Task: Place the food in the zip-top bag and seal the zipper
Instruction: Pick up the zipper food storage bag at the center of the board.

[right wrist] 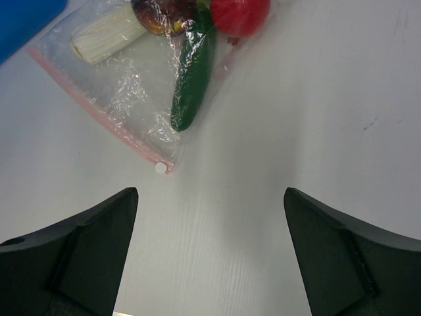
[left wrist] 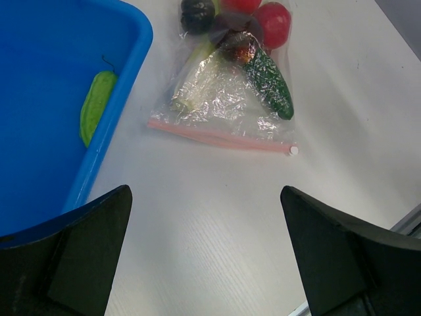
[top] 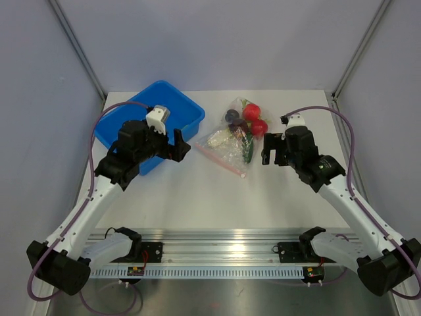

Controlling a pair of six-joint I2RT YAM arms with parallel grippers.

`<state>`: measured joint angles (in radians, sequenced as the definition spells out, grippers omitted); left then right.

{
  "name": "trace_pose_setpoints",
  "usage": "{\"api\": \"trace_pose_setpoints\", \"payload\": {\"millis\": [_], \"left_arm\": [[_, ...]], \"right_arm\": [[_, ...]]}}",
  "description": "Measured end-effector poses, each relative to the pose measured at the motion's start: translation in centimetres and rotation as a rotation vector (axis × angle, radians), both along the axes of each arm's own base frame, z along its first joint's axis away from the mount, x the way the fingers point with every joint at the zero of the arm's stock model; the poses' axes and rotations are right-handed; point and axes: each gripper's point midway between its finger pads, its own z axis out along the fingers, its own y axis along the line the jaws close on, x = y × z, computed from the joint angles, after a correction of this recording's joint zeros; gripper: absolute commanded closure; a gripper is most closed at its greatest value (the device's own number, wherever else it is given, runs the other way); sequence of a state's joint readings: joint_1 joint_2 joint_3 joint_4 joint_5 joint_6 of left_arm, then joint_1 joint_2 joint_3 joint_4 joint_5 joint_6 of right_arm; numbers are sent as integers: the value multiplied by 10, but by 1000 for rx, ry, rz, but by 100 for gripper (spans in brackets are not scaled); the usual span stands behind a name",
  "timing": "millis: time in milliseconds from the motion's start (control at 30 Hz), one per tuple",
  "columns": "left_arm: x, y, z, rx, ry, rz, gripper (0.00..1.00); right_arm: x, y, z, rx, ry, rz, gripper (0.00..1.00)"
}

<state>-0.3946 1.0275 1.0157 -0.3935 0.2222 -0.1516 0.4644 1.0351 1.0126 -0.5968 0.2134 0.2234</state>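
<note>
Both claws hang released over the table (top: 197, 197), each spread wide with nothing between its fingers. The zip-top bag (top: 227, 148) lies flat between them, ahead of the left claw (top: 177, 146) and ahead and to the left of the right claw (top: 270, 150). Its pink zipper (left wrist: 220, 138) is the edge nearest both. The green cucumber (right wrist: 194, 79) and the pale stalk (right wrist: 105, 33) lie at the crinkled plastic, with the red fruits (top: 255, 118) beyond. The blue bin (top: 148, 108) sits to the left of the left claw.
</note>
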Motion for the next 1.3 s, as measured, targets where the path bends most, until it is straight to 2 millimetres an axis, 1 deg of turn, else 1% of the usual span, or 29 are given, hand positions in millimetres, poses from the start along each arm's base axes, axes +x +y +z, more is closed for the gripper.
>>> {"api": "trace_pose_setpoints", "payload": {"millis": [133,300,367,467,600,667,700,733,800,833,967,1133,1300], "left_arm": [[-2,-2,-5,1,13,-3,1],[-1,-6,-5,-6,11,-5,1],[-1,-9,-8,-16,16,-6,1],[1,-16,-22,-21,51,-6,1],[1,-24,-50,-12,133,-2,1],[2,-27,-58,-9,161,4,1],[3,-28,-60,-8,170,8,1],[3,-27,-62,-7,173,14,1],[5,-25,-63,-3,172,34,1],[7,-23,-63,2,168,48,1],[12,-12,-60,21,143,112,1],[11,2,-47,33,104,173,1],[10,11,-41,44,87,212,1]], "right_arm": [[0,4,-3,7,13,17,2],[0,8,-6,14,24,35,3],[0,11,-7,15,28,43,3],[0,18,-10,11,35,65,3],[-6,42,-19,-14,48,137,4],[-10,53,-26,-39,63,170,6],[-11,59,-31,-57,72,184,9],[-13,64,-36,-74,82,200,15],[-14,72,-46,-111,96,224,20],[-15,76,-52,-128,104,235,26],[-10,82,-78,-223,142,261,34],[-3,86,-119,-368,199,307,35],[7,97,-148,-511,201,389,35]]}}
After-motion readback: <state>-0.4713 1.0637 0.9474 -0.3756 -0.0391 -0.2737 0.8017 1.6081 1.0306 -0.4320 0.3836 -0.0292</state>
